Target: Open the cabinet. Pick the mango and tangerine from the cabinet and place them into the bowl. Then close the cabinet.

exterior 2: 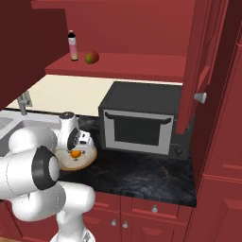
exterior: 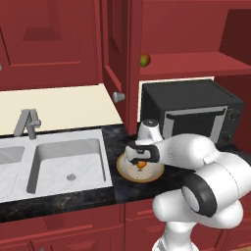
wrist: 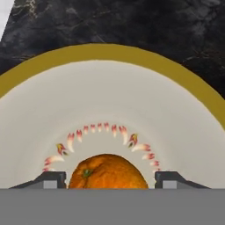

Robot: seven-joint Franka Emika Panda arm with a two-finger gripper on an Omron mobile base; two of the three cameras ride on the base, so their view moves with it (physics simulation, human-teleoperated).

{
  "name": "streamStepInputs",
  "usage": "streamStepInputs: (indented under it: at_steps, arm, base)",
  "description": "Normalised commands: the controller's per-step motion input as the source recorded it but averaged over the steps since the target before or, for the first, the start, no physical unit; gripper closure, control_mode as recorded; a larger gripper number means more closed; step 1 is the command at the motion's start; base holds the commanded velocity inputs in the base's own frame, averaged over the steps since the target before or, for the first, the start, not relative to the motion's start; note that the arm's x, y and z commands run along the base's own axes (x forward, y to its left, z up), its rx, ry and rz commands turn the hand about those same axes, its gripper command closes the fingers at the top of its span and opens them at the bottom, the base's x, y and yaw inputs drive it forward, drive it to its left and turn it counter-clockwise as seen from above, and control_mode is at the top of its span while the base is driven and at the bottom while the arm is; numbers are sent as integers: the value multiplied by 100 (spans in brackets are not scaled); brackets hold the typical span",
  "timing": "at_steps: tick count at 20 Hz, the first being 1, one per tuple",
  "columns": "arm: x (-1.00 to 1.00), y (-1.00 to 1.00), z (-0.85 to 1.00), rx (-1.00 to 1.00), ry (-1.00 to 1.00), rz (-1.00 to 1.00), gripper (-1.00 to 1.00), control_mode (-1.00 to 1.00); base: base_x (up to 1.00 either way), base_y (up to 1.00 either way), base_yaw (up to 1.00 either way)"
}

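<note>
cabinet [exterior: 49, 39]: painted wood, matt | counter [exterior 2: 142, 175]: glossy dark marble | sink [exterior: 68, 164]: white, marbled

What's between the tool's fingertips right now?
The tangerine, low in the bowl; in the hand view a small gap shows on each side of it, between fruit and fingertips.

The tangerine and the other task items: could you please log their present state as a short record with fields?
cabinet: door swung open
mango: on the red shelf inside the cabinet, beside a small bottle
tangerine: in the bowl, between the fingertips, gaps showing at either side
bowl: on the dark counter, between the sink and the microwave
gripper: low over the bowl, jaws apart around the tangerine
remaining: mango to move, cabinet to close
</note>
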Motion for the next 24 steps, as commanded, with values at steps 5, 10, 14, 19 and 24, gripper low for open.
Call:
streamStepInputs:
  at_steps: [5, 10, 14, 19, 24]
  arm:
    - [0, 0, 43, 0, -6, 0, -100, -100]
    - [-39, -6, 70, 0, -20, 0, -100, -100]
    - [-72, -18, 92, 1, -35, 0, -100, -100]
    - [-76, -17, 100, 1, -40, 0, -100, -100]
    - [-57, -10, 100, 2, -38, 0, -100, -100]
  base:
    - [0, 0, 0]
    - [0, 0, 0]
    - [0, 0, 0]
    - [0, 0, 0]
    - [0, 0, 0]
